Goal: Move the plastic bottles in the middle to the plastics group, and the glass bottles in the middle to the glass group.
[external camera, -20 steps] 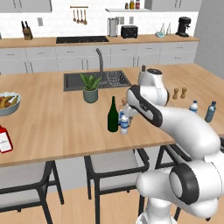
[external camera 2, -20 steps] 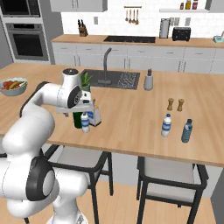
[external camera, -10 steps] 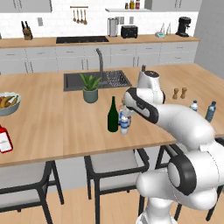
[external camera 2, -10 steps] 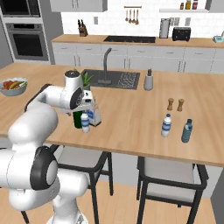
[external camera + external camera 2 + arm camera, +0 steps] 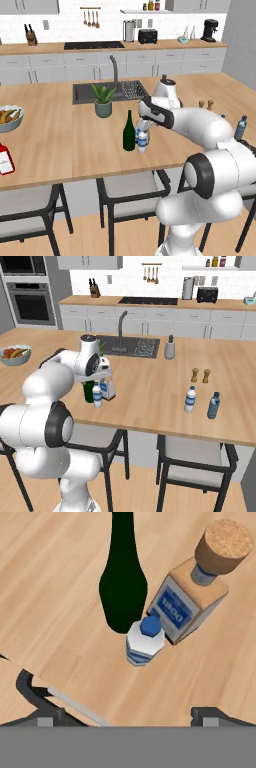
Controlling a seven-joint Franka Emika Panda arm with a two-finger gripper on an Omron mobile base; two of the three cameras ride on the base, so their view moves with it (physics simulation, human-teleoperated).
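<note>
Three bottles stand close together near the counter's front edge. The tall dark green wine bottle [image 5: 129, 132] [image 5: 88, 392] [image 5: 122, 587] is one. Beside it stands the small clear water bottle [image 5: 142, 142] [image 5: 97, 396] [image 5: 144, 643] with a blue label. Touching that is the squat square bottle [image 5: 108, 388] [image 5: 184, 606] with a tan cork. My gripper [image 5: 145, 121] [image 5: 102, 376] [image 5: 127, 714] hangs open just above them, pointing down, with nothing between its fingertips. Two small plastic water bottles [image 5: 190, 399] [image 5: 214, 405] stand at the right. A short red bottle [image 5: 5, 159] stands at the far left.
Two brown pepper mills [image 5: 200, 376] stand behind the plastic bottles. A bowl of fruit [image 5: 7, 117] is at the left, a potted plant [image 5: 103, 101] by the sink [image 5: 87, 92]. Stools are tucked under the counter's front edge [image 5: 100, 172].
The arm has swung slightly closer over the three bottles. The jaws stay open and the bottles have not moved.
</note>
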